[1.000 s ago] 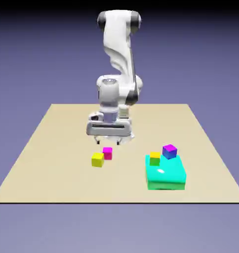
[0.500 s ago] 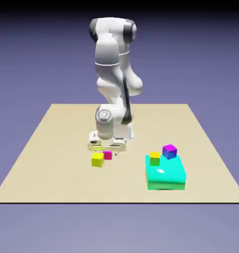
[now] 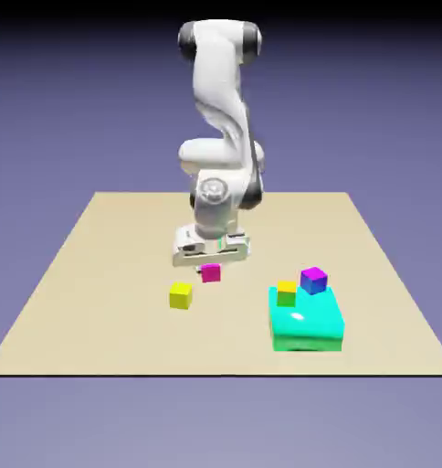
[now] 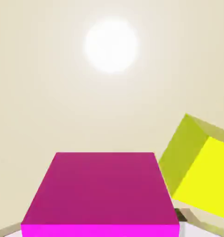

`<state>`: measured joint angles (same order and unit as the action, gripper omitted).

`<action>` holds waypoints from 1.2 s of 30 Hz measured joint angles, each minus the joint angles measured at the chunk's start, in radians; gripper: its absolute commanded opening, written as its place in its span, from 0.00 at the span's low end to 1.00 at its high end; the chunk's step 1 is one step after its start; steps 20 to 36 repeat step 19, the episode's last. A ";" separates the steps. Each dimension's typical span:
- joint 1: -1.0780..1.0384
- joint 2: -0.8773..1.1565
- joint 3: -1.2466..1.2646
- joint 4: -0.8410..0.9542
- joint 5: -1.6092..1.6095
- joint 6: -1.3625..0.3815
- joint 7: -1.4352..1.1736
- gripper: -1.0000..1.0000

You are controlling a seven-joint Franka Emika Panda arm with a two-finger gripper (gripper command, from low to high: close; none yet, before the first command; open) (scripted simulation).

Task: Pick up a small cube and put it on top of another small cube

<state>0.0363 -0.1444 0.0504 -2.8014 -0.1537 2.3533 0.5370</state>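
Note:
A small magenta cube (image 3: 210,272) hangs a little above the tan table (image 3: 106,247), with my gripper (image 3: 210,266) shut on it. In the hand view the magenta cube (image 4: 102,192) fills the bottom middle and hides my fingertips. A small yellow cube (image 3: 180,295) rests on the table below and toward the exterior view's left of the held cube. The hand view shows this yellow cube (image 4: 202,166) at the right, tilted in the picture.
A large cyan block (image 3: 305,325) lies toward the exterior view's right, near the front edge. On it sit a yellow-green cube (image 3: 287,293) and a purple cube (image 3: 313,280).
The gripper came down over the magenta cube, shut on it and raised it up and slightly toward the exterior view's right. The yellow cube has stayed in place.

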 measured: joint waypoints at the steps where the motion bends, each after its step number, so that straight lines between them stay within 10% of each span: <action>1: 0.036 0.004 0.022 0.035 -0.003 -0.027 -0.028 0.00; 11: 0.406 0.048 0.245 0.383 -0.036 -0.297 -0.299 0.00; 16: 0.377 0.149 0.232 0.300 -0.105 -0.123 -0.247 0.00; 17: 0.371 0.154 0.229 0.295 -0.109 -0.113 -0.244 1.00; 36: 0.365 0.154 0.226 0.295 -0.112 -0.112 -0.242 1.00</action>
